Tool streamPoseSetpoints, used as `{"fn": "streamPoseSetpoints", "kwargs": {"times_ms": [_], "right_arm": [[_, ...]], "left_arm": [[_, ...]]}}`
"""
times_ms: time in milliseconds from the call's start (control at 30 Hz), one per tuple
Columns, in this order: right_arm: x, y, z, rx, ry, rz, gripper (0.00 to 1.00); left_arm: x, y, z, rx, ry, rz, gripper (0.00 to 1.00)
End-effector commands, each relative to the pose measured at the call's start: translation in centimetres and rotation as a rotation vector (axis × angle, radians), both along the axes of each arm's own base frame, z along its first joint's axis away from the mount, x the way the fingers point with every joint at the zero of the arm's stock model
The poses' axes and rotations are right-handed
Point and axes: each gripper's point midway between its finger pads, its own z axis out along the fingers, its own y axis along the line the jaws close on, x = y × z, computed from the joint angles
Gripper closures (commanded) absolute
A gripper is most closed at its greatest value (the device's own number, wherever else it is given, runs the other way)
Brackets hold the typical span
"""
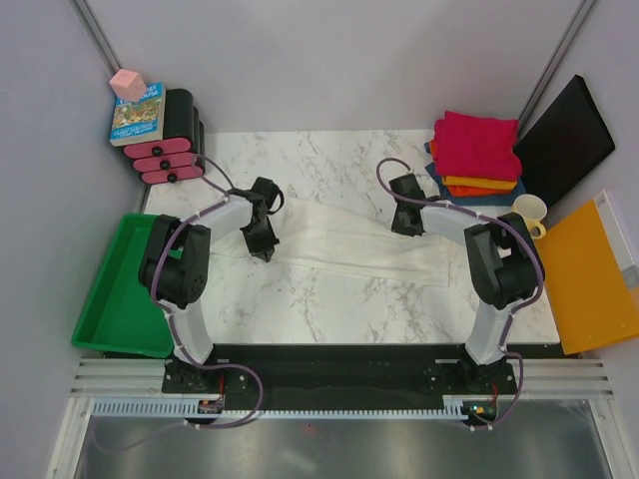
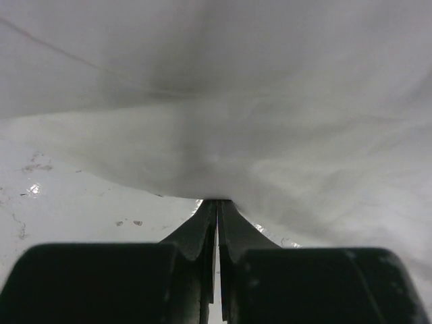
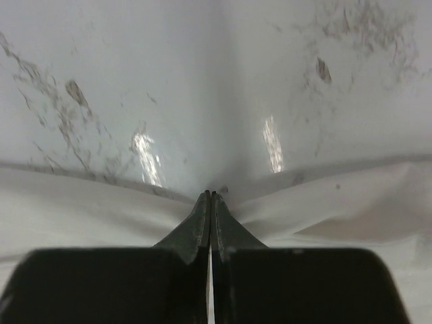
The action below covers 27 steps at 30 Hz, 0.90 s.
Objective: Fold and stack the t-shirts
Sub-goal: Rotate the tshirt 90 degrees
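Nothing here can be read for certain. The blue book (image 1: pixel 137 113) beside the far left corner of the desk (image 1: pixel 329 299) has lettering on its cover, but it is too small to make out.

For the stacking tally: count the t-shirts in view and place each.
5: off-white shirt spread mid-table; magenta, yellow, orange and dark blue folded, stacked at far right. More may be hidden beneath.

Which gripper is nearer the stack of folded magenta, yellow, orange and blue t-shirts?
Right. The right gripper sits close left of the stack; the left gripper is at the opposite end of the off-white shirt.
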Motion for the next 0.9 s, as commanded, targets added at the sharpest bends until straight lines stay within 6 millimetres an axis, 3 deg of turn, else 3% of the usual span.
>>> {"fn": "streamPoseSetpoints", "kwargs": {"times_ms": [0,67,100,167,233,267,333,467,500,600,700,733,767,833,867], "right_arm": [[-7.4,-0.2,-2.5,0.016,0.209,0.037,1.0],[-8.9,0.5,-2.6,0.025,0.232,0.064,1.0],[-9.8,0.5,-2.5,0.027,0.239,0.072,1.0],[-10.9,0.8,-2.3,0.022,0.245,0.085,1.0],[-12.4,1.4,-2.1,0.037,0.253,0.103,1.0],[-13.2,1.6,-1.9,0.04,0.256,0.116,1.0],[-14.3,2.1,-2.0,0.06,0.273,0.13,1.0],[-17.6,3.4,-2.3,0.076,0.302,0.184,1.0],[-18.2,3.6,-2.5,0.081,0.313,0.192,1.0],[-20.3,4.5,-3.2,0.106,0.348,0.222,1.0],[-22.0,6.6,-3.7,0.159,0.379,0.297,1.0],[-22.5,7.4,-3.7,0.178,0.392,0.326,1.0],[-22.9,8.3,-3.8,0.175,0.391,0.372,1.0],[-23.8,10.2,-3.8,0.217,0.412,0.442,1.0],[-24.5,12.0,-3.7,0.254,0.43,0.513,1.0]], "left_arm": [[4.4,-0.1,-2.7,0.006,-0.029,0.022,0.92],[4.9,-0.1,-3.6,0.025,0.009,-0.002,0.92],[6.8,-0.5,-2.6,0.026,-0.025,-0.004,0.92],[7.4,-0.6,-2.8,0.039,0.004,-0.018,0.92],[9.6,-0.9,-3.0,0.059,-0.005,-0.014,0.92],[10.8,-1.3,-1.9,0.055,-0.016,-0.019,0.92],[11.6,-1.7,-2.7,0.052,0.002,-0.023,0.92],[14.6,-3.3,-1.6,0.012,-0.047,-0.033,0.92],[14.8,-3.5,-2.4,0.014,-0.034,-0.038,0.92],[16.5,-5.3,-1.1,-0.008,-0.082,-0.077,0.92],[17.9,-8.0,0.2,-0.038,-0.143,-0.152,0.9],[18.1,-8.9,-0.2,-0.038,-0.148,-0.194,0.89],[19.2,-10.2,1.2,-0.075,-0.194,-0.218,0.88],[20.0,-11.4,1.9,-0.112,-0.22,-0.249,0.86],[20.5,-12.2,2.4,-0.146,-0.239,-0.261,0.86]]}}
